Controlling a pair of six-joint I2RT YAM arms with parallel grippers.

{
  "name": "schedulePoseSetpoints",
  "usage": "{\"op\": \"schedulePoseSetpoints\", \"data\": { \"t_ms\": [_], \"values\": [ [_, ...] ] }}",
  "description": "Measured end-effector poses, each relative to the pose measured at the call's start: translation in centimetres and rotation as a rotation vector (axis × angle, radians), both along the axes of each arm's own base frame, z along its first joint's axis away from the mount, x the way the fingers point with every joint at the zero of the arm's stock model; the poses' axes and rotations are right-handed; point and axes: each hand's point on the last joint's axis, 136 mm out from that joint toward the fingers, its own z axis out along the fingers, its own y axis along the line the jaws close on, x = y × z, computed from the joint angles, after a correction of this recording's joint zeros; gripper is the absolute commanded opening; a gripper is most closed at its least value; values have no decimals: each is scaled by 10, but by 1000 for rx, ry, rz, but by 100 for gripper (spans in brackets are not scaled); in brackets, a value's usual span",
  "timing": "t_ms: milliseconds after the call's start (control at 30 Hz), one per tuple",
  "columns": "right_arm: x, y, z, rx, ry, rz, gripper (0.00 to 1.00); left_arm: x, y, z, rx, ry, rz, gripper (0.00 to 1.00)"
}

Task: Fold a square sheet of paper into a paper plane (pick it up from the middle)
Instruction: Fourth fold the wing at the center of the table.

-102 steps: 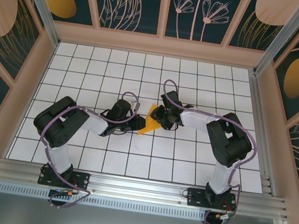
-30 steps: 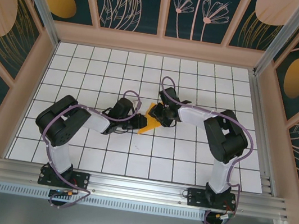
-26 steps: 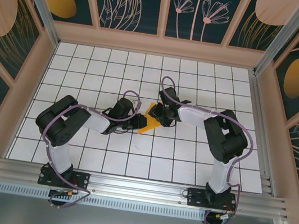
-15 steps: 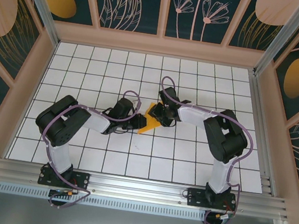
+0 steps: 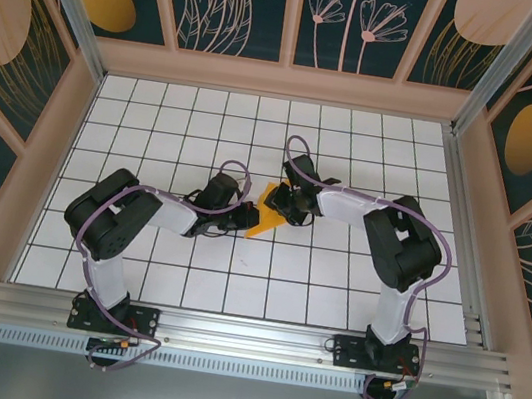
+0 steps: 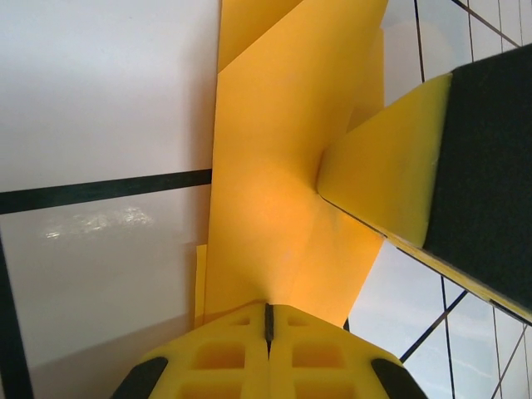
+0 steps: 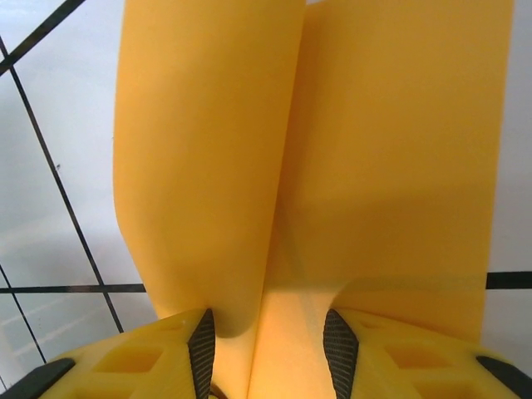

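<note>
The folded orange paper (image 6: 274,166) runs off the top edge in both wrist views, its far end unseen

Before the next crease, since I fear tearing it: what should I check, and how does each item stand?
1. Left tool shut on the paper edge: ok.
2. Right tool pinching the fold: cannot tell; its jaws stand apart with paper between them.
3. Paper free of tears where visible: ok.
4. Tools apart from each other: ok.
5. Folds pressed flat: not ok; the flaps curve loosely.
6. Plane finished: not ok; no narrow dart yet.
</note>
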Motion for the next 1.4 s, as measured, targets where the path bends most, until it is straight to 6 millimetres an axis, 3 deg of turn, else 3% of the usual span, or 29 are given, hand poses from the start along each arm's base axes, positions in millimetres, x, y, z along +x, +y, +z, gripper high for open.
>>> {"op": "schedulePoseSetpoints", "data": {
  "t_ms": [133, 200, 333, 433, 600, 933, 1400],
  "values": [
    [5, -2, 9, -11, -51, 44, 41, 0, 0, 0, 2, 0, -2, 0],
    [10, -1, 23, 2, -102, 71, 38, 0, 0, 0, 3, 1, -2, 0],
    [19, 8, 57, 61, -214, 133, 23, 0, 0, 0, 3, 1, -4, 0],
    [21, 16, 66, 97, -254, 177, 14, 0, -1, 0, 5, 1, -12, 0],
    [17, 26, 57, 128, -240, 237, 7, 0, -1, 0, 12, -1, -20, 0],
    [5, 32, 14, 136, -135, 287, 4, 0, -1, -1, 14, -1, -23, 0],
    [2, 12, -4, 147, -101, 265, 4, 0, -2, -1, 12, 0, -29, 0]
  ]
}}
